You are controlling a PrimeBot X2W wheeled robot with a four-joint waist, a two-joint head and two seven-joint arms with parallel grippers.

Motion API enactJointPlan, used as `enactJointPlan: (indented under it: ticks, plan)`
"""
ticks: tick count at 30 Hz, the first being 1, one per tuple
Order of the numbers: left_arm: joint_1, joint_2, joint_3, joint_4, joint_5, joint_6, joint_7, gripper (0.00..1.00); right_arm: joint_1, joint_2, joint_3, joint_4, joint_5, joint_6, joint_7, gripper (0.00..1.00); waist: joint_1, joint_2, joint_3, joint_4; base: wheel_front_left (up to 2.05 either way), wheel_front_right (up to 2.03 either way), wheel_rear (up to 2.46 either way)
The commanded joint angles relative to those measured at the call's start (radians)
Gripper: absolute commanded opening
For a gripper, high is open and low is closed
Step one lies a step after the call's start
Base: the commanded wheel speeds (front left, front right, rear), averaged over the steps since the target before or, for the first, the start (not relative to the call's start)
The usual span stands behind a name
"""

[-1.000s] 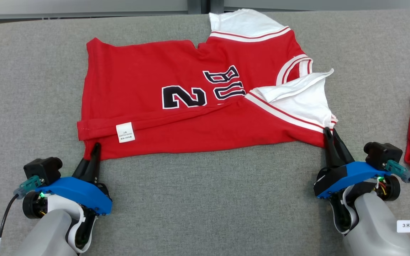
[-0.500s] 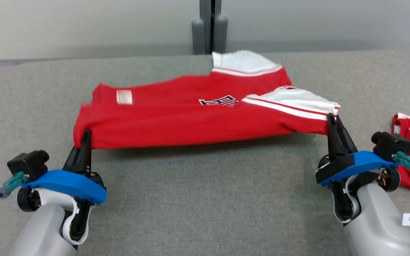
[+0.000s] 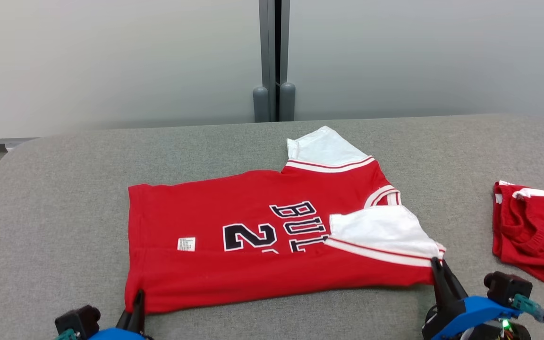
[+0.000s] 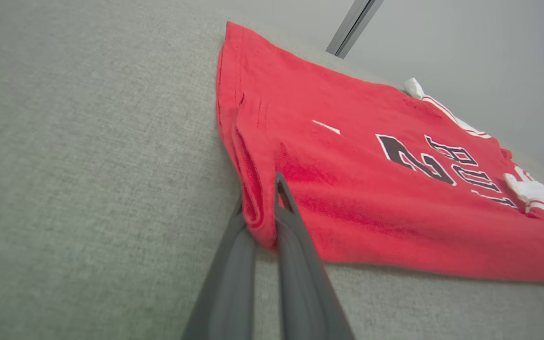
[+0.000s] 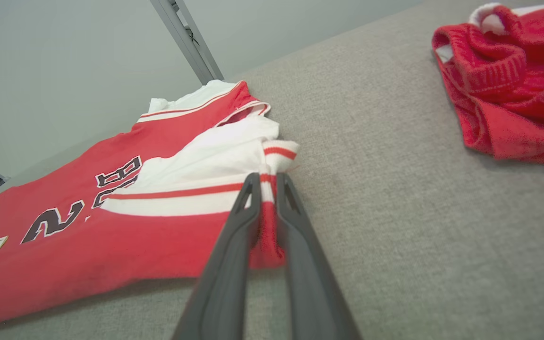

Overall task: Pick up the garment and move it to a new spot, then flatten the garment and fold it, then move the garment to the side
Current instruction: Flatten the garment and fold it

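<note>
Lowered again after hanging taut half a second ago, the shirt point(image 3: 253, 226) now lies on the grey cushion point(image 3: 64, 189), and my head camera has tipped up. The shirt stretches straight ahead of me, away from both grippers. Its long axis runs across me, hem to my left, collar and white sleeves to my right. My left gripper point(image 3: 138, 296) pinches the near hem corner and my right gripper point(image 3: 435, 263) pinches the near white sleeve, each arm at its own end.

Garment point(image 3: 196, 212) on the padded surface point(image 3: 55, 212), another bundle of cloth point(image 3: 531, 231) well apart to its right, wall point(image 3: 111, 61) behind.
</note>
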Motion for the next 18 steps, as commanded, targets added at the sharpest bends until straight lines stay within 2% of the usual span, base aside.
enactJointPlan:
  ticks: [1,3,4,5,6,14,18]
  plan:
    - [0.018,-0.001,0.003,0.008,0.011,0.000,0.000,0.00,0.024,-0.006,-0.003,-0.009,0.006,0.000,0.002,0.00,0.0002,0.0001,0.001,0.001,0.00,0.00,0.00]
    - [0.026,-0.006,0.013,0.013,0.023,0.000,0.000,0.00,0.057,-0.006,0.001,-0.013,0.011,0.000,0.009,0.00,0.0002,0.0001,0.012,0.002,0.00,0.00,0.00]
    - [0.026,-0.005,0.017,0.012,0.033,-0.001,0.000,0.18,0.065,-0.006,0.002,-0.016,0.017,0.000,0.009,0.09,0.0002,0.0001,0.019,0.004,0.00,0.00,0.00]
    - [0.026,-0.007,0.021,0.015,0.036,-0.001,0.000,0.87,0.070,-0.006,0.002,-0.021,0.018,0.000,0.008,0.58,0.0002,0.0001,0.024,0.006,0.00,0.00,0.00]
    - [0.019,-0.003,0.025,0.016,0.045,-0.001,0.000,1.00,0.069,-0.006,0.002,-0.026,0.013,0.000,0.005,1.00,0.0002,0.0001,0.033,0.007,0.00,0.00,0.00]
    - [-0.114,0.049,0.055,-0.015,0.101,-0.001,0.000,1.00,-0.050,-0.005,-0.029,-0.087,-0.094,0.000,-0.012,1.00,0.0002,0.0001,0.124,0.009,0.00,0.00,0.00]
    - [-0.221,0.085,0.019,-0.005,0.093,-0.002,0.022,1.00,-0.130,-0.005,-0.024,-0.108,-0.123,0.000,-0.005,1.00,0.0002,0.0001,0.185,0.013,0.00,0.00,0.00]
